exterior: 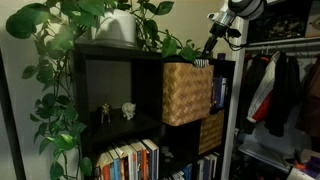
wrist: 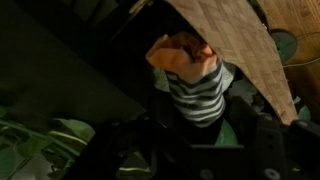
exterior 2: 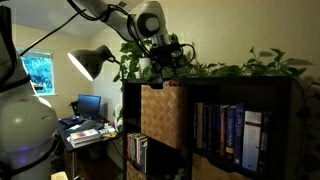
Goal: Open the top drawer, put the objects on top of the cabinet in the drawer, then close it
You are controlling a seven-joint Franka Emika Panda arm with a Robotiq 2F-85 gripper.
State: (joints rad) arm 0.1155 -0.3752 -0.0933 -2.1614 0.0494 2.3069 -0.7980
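Observation:
The top drawer, a tan wicker bin [exterior: 187, 92] [exterior 2: 162, 115], stands pulled partway out of the black cabinet [exterior: 120, 60] [exterior 2: 240, 90]. In both exterior views my gripper [exterior: 207, 55] [exterior 2: 166, 66] hangs just over the bin's top opening. In the wrist view a small sock-like cloth item with an orange end and a black-and-white striped part lies between my dark fingers, beside the bin's woven wall [wrist: 235, 40]. My gripper [wrist: 195, 112] is open, with a gap showing beside the cloth. Whether the cloth rests on anything is hidden in the dark.
A white plant pot [exterior: 120, 28] and trailing leaves [exterior: 55, 90] crowd the cabinet top. Two tiny figures [exterior: 105, 113] [exterior: 128, 110] stand in an open cube. A darker woven bin [exterior: 210, 130] sits below. Books [exterior 2: 225, 130] fill the neighbouring cubes; clothes [exterior: 275, 90] hang beside the cabinet.

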